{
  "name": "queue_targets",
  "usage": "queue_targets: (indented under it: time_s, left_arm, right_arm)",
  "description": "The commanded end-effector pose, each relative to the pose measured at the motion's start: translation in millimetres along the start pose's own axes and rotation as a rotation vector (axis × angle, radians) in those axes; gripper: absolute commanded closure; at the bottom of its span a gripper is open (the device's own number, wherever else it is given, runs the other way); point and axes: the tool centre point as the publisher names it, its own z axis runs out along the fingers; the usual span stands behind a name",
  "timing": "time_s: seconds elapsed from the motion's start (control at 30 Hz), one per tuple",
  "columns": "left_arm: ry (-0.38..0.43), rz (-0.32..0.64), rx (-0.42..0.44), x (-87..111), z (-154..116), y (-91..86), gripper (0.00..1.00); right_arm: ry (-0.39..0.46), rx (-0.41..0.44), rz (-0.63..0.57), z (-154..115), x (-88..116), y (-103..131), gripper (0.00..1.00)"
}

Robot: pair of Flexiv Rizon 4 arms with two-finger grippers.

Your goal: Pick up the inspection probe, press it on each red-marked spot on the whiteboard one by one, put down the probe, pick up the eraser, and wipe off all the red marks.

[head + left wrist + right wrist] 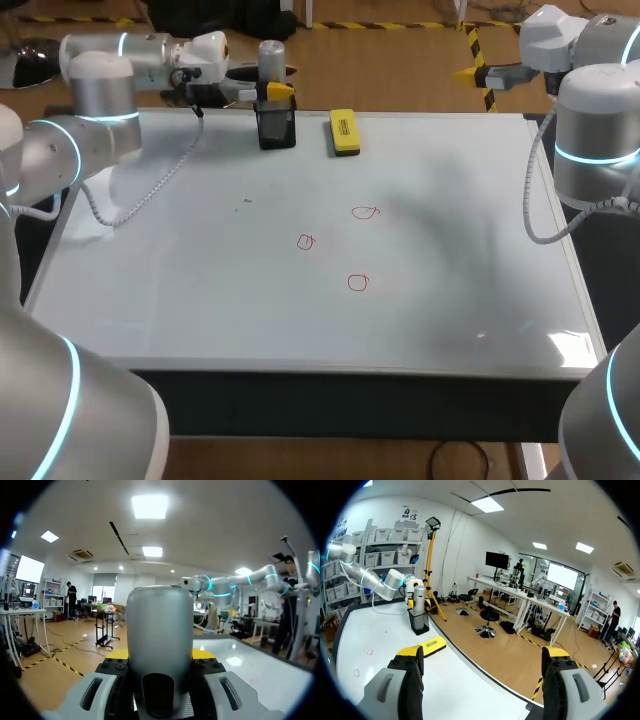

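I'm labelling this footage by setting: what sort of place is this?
Probably a robotics lab test bench: the left arm and right arm flank a whiteboard tabletop bearing red marks, with an inspection probe in a black holder and a yellow eraser near its far edge.

In the left wrist view the grey probe (160, 630) is sitting close to the lens, between my left gripper's two fingers, which are showing plainly on either side of it. From the head view, the probe's lower end is lying hidden inside the black holder (276, 128). In the right wrist view my right gripper (482, 652) is blocking the eraser's (434, 643) near end, and the red marks (369, 652) are showing as specks too small to tell their shape.
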Motion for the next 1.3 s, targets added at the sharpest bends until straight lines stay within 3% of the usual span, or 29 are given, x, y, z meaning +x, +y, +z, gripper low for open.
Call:
queue_targets:
  time_s: [0.03,0.67,1.3]
  left_arm:
    - [0.0,0.015,0.009,2.7,-1,-4.5,1.0]
    - [0.023,0.055,0.009,11.2,-1,-40.8,1.0]
    - [0.068,0.079,0.044,36.9,-3,-90.8,1.0]
  right_arm:
    - [0.001,0.003,0.0,0,0,0,0.0]
    - [0.001,0.003,0.0,0,0,0,0.0]
    - [0.001,0.003,0.0,0,0,0,0.0]
